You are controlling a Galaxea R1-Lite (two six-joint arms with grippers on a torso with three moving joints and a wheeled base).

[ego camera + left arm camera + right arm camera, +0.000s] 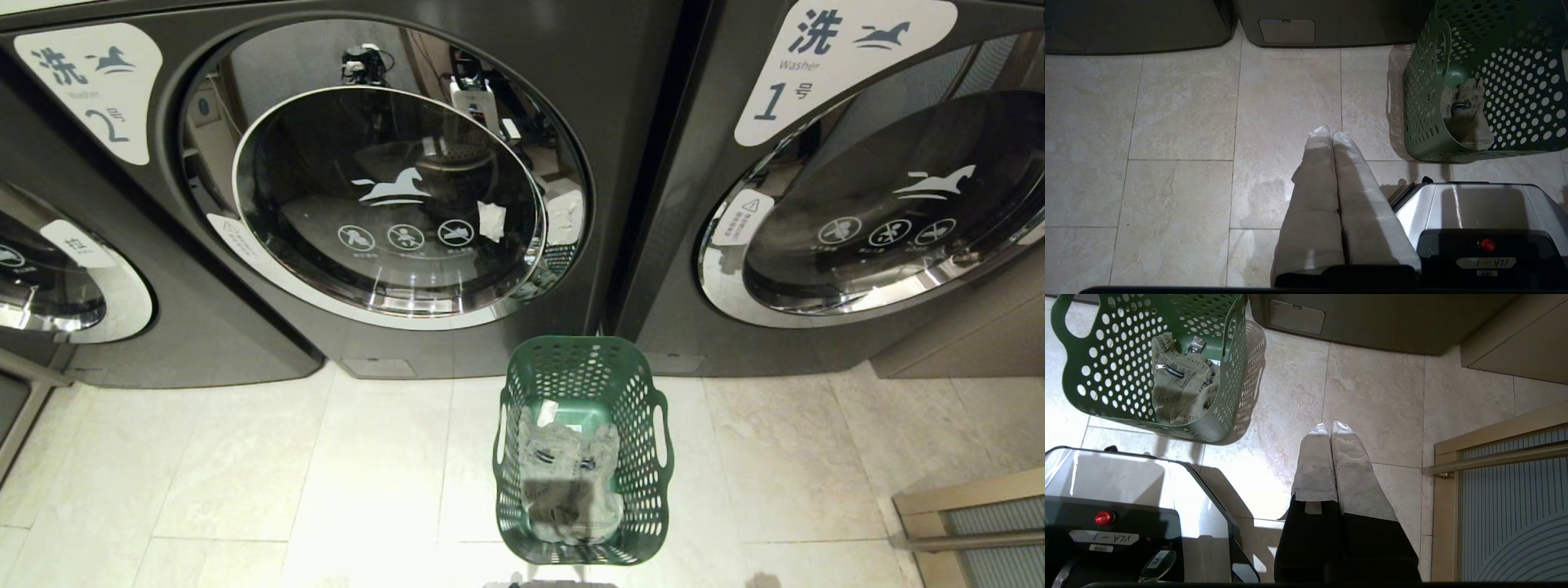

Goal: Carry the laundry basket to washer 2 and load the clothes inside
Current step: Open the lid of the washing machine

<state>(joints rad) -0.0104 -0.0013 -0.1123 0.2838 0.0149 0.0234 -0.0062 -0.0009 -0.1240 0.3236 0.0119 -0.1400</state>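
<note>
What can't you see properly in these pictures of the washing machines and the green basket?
- Head view: both pincers are out of frame.
- Head view: inside washer 2 is hidden by its shut door's dark, reflecting glass.
- Head view: the far-left washer's number is cut off by the edge.
- All views: the clothes lie crumpled in the laundry basket, so their shape stays unclear.

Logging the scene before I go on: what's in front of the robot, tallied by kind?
Washers: 3, washer 2, washer 1, one more at far left
Laundry basket: 1
Clothes: 1
Total: 5
</note>
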